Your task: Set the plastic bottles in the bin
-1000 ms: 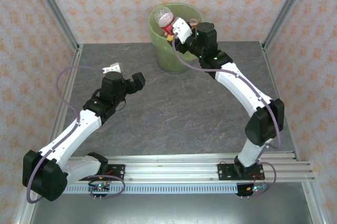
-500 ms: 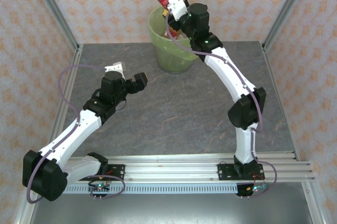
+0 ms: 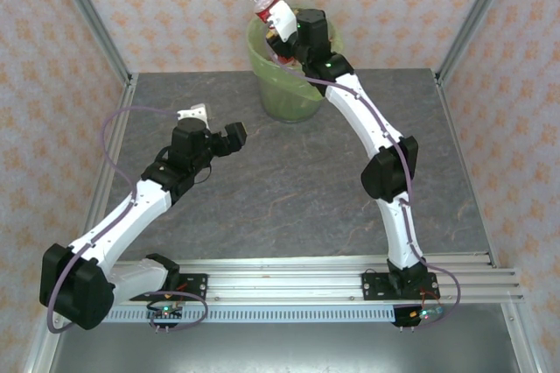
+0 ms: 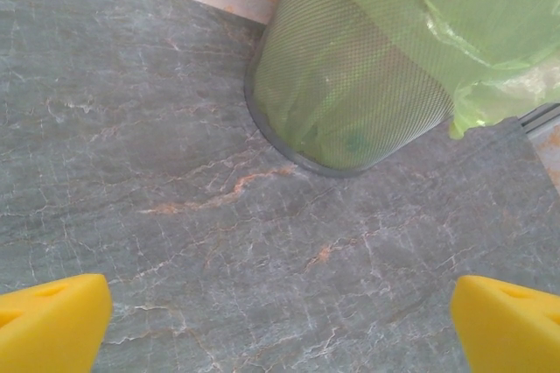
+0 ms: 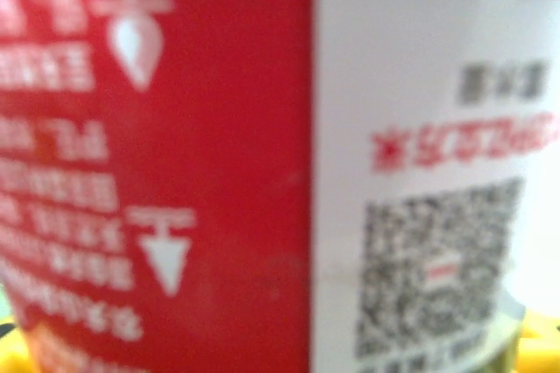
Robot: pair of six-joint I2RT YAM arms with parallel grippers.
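Red label and clear plastic: the red-labelled bottle [image 3: 264,2] sits between the fingers of my right gripper [image 3: 275,16]. It is raised above the bin [image 3: 284,93] and tilted, with its base end pointing up and away from the bin's mouth. From above it seems to hang over the far-left part of the bin's rim, though its height makes that hard to judge. In my right wrist view its red print and white code patch crowd so close that I cannot read how wide my fingers stand. I have the bottle, but how firm the hold is I cannot tell. My left gripper [image 3: 234,135] hovers over the table [image 3: 289,189] on the near-left side of the bin, apart from it. Its yellow fingertips [image 4: 52,325] are spread fully wide with nothing between them, and the bin's mesh wall and green bag [image 4: 472,23] lie straight ahead. I judge the step in hand to be the drop itself. The next move calls for bringing the bottle's body squarely over the bin's opening, tipping it downward, then parting my right fingers enough for it to fall inside the bin without catching the bag.
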